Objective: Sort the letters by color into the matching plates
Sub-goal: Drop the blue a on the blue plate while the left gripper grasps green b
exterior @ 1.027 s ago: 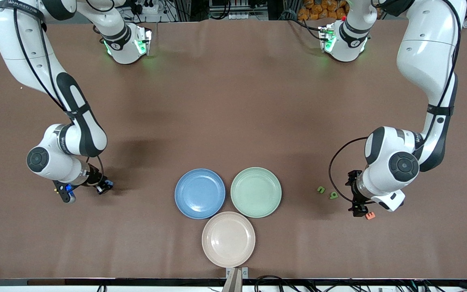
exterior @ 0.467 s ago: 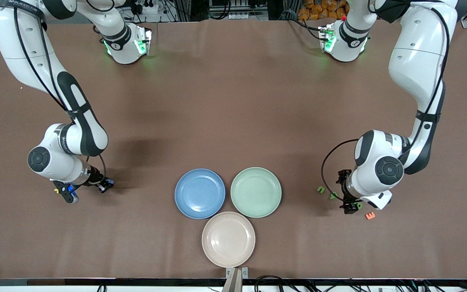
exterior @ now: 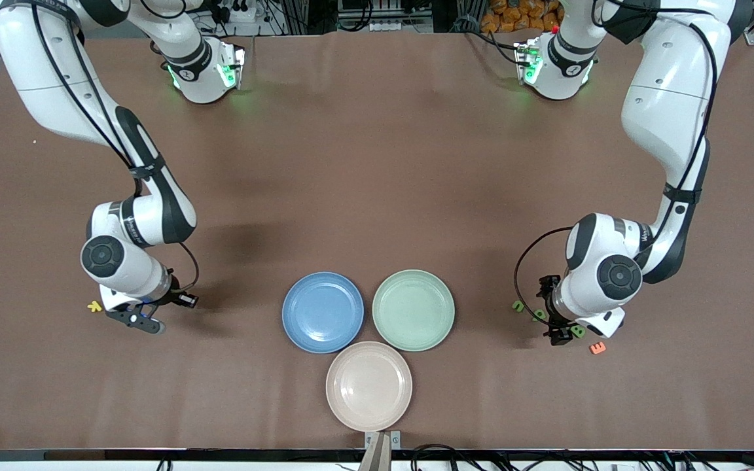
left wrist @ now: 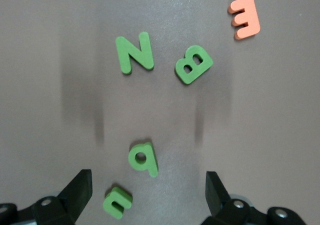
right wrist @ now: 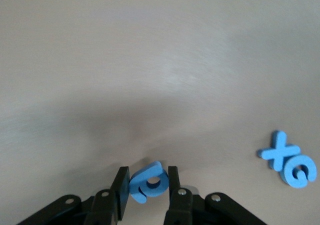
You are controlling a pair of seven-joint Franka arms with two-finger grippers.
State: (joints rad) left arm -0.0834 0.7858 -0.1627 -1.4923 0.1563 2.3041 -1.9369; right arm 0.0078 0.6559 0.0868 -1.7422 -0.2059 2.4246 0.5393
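The right pincer (right wrist: 145, 185), clamped on a blue letter (right wrist: 149, 181), has lifted off the counter (exterior: 377, 163); the left pincer (left wrist: 145, 195), now over the green letters (left wrist: 143, 157), hangs apart.

Four green letters (left wrist: 141, 157) lie flat, apart; blue plate (exterior: 323, 313) beside mint plate (exterior: 413, 310), not quite touching.

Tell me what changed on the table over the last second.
The right tool pinched a blue letter and carried it toward the blue plate, uncovering a yellow letter. The left tool slid, open, toward the plates over the green letters, stopping above the q-shaped one. The plates, all bare, and the orange E stayed put.
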